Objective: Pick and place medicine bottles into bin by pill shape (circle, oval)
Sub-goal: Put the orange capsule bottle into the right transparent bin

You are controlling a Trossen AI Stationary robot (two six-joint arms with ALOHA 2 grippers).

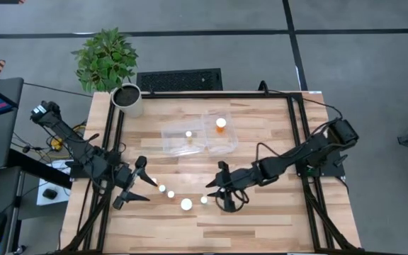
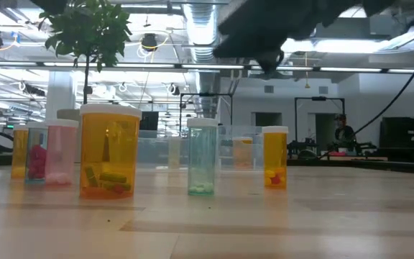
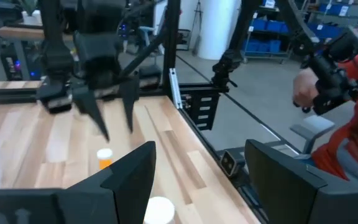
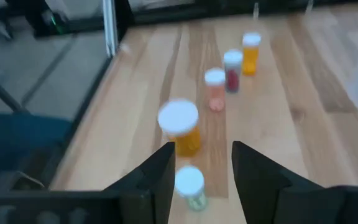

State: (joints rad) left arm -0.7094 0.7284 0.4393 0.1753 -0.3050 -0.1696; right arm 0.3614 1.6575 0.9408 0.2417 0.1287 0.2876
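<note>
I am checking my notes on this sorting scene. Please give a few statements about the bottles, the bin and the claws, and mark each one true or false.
1. The bin holds bottles in both compartments. True: one with a white cap in the left one, one with an orange top in the right one.
2. The right claw grips a bottle. False: it is open and empty, with the small bottle ahead of its fingers.
3. Several bottles stand in a curved row on the table. True.
4. The plant pot is inside the bin. False: it stands at the table's far left corner.
5. The left claw holds a bottle. False: it is open and empty.
</note>
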